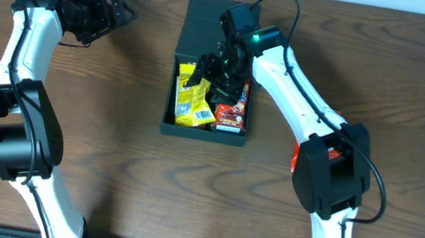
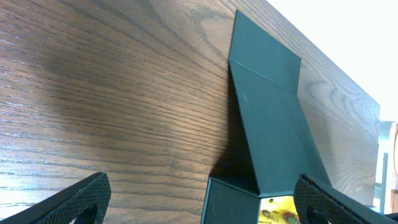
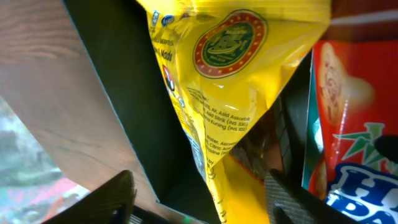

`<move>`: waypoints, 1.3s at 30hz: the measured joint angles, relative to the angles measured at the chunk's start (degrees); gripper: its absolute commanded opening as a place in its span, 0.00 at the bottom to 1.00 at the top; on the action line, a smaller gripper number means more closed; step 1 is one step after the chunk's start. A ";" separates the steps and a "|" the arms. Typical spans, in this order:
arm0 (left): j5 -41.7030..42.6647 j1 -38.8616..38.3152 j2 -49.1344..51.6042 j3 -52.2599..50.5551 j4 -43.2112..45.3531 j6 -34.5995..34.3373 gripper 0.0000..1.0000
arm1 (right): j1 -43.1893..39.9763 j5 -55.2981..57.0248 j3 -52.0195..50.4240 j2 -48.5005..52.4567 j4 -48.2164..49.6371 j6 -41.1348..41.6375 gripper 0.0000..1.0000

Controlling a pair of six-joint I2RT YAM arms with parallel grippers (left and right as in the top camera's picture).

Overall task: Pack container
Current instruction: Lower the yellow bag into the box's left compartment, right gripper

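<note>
Seen from overhead, the box (image 1: 202, 133) sits near the middle of the counter (image 1: 105, 162), its flap lid open and laid out flat toward 12 o'clock. Inside the tray, a yellow packet (image 1: 191, 103) lies on the 9 o'clock side. A red packet (image 1: 229, 120) lies beside it toward 3 o'clock, in the corner at about 5 o'clock.

The right gripper (image 1: 202, 74) is down over the tray, at the 12 o'clock end of the yellow packet. In the right wrist view its 2 fingers (image 3: 112, 199) stand wide apart. The packet's narrow end runs between them, and neither finger visibly presses it, but the jaws are closing.

The left gripper (image 1: 122, 14) is off at about 10 o'clock from the box, well apart from it. Its jaws are spread with nothing between them. The left wrist view looks past them at bare wood and the inside of the open lid (image 2: 273, 124).
</note>
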 measured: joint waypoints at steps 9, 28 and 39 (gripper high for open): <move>0.20 0.00 0.00 0.00 0.00 0.00 0.95 | -0.15 1.57 0.00 -1.46 1.16 -2.16 0.02; 0.20 0.00 0.00 0.00 0.02 -0.02 0.95 | -0.15 4.35 0.00 1.57 -3.76 -12.66 0.02; 0.20 0.00 0.00 0.00 0.04 -0.02 0.95 | -0.15 5.55 3.48 4.11 -7.80 -17.05 0.02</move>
